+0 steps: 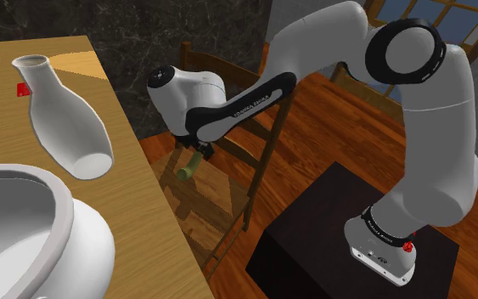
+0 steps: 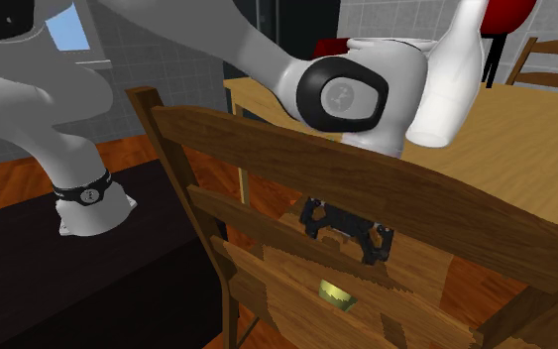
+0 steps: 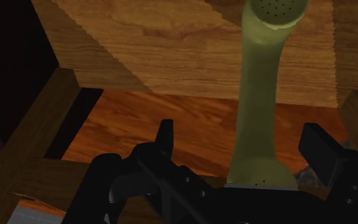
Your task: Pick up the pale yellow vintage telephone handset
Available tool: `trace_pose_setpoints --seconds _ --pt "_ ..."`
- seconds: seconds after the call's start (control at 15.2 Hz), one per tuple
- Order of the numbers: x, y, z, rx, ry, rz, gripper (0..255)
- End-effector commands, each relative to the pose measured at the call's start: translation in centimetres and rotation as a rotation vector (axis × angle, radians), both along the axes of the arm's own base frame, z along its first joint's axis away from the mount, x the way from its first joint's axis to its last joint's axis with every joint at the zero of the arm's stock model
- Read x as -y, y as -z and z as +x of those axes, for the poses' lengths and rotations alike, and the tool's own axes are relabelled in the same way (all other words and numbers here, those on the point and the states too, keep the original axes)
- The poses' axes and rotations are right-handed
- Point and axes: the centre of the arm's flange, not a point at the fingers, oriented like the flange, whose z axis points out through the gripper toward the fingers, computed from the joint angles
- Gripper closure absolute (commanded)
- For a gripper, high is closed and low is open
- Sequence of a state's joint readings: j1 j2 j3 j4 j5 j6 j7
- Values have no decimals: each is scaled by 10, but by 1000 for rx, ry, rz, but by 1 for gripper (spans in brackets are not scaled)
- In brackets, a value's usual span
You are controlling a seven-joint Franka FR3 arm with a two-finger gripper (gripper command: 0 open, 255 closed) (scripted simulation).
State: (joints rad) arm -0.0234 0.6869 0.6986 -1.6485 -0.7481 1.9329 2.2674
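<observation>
Well apart, fingers (image 3: 165,137) of the empty claw (image 3: 241,137), yellow-green handset (image 3: 259,83) between them.

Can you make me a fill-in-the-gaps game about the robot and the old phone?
1. The yellowish handset lies on the seat of a wooden ____.
2. The gripper is ____, with one finger on each side of the handset, not touching it.
3. The vase on the table is coloured ____.
Missing words: chair; open; white.
</observation>
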Motion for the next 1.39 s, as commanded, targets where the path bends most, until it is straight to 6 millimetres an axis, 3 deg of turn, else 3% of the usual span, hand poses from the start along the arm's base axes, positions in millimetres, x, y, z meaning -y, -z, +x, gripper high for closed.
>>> trace_pose_setpoints --seconds 0.0,0.07,0.59,0.73,0.79,1.32 --pt "1 17 22 9 76 -15 0" --pt "1 25 34 13 112 -22 0" --pt "1 66 35 14 115 -22 0" --pt "1 66 35 14 115 -22 0" --pt "1 66 35 14 115 -22 255" --pt "2 66 35 14 115 -22 255"
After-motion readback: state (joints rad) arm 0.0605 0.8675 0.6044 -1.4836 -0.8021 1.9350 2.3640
